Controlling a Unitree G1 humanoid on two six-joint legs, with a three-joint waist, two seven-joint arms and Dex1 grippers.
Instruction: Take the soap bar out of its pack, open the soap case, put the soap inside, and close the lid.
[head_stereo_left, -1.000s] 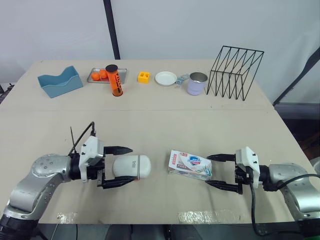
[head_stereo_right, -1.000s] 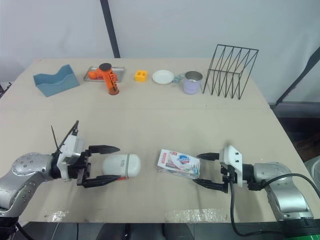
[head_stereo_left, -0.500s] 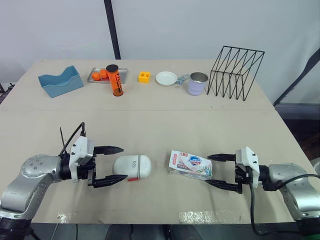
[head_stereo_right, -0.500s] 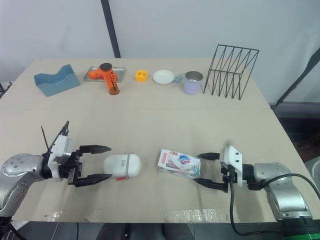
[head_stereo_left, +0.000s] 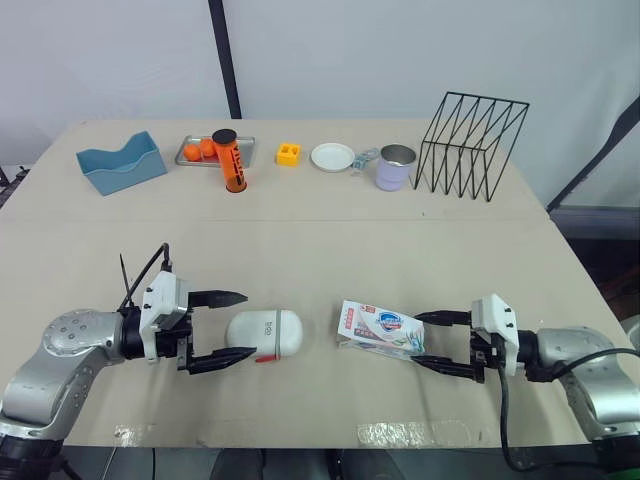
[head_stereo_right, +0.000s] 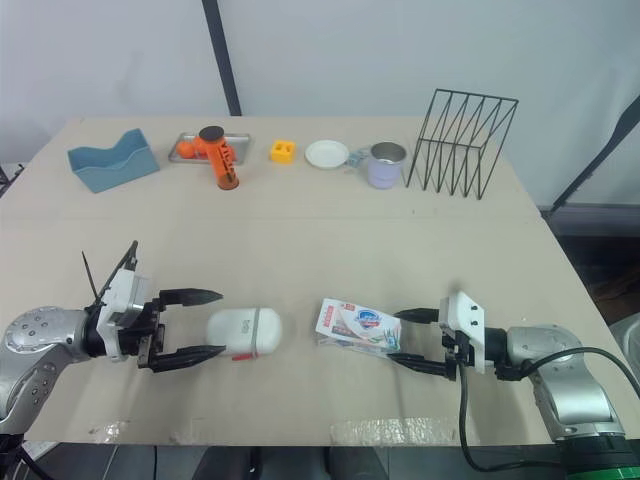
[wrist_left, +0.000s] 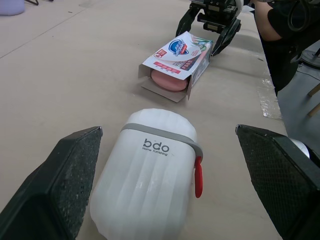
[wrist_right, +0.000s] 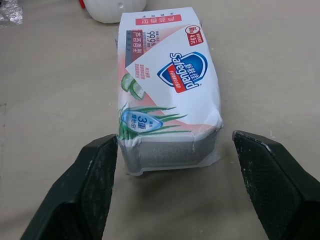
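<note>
the soap case (head_stereo_left: 264, 333) is seen lying on its side on the table (head_stereo_left: 330, 250), near the front edge, lid shut, with its grey band and red clasp shown in the left wrist view. the left gripper (head_stereo_left: 250, 324) is held wide open, one black finger set on each side of the case's near end, and no contact is made. just to the right, apart from the case, the soap pack (head_stereo_left: 380, 327) is laid flat, its open end turned toward the case. the pink soap bar (wrist_left: 169, 81) is caught in that open mouth, tucked inside the pack. the right gripper (head_stereo_left: 415, 340) is spread open too, its fingers placed either side of the pack's closed end, nothing gripped. the back row is lined with a blue tray (head_stereo_left: 121, 163), an orange bottle (head_stereo_left: 231, 160) and a wire rack (head_stereo_left: 471, 145).
</note>
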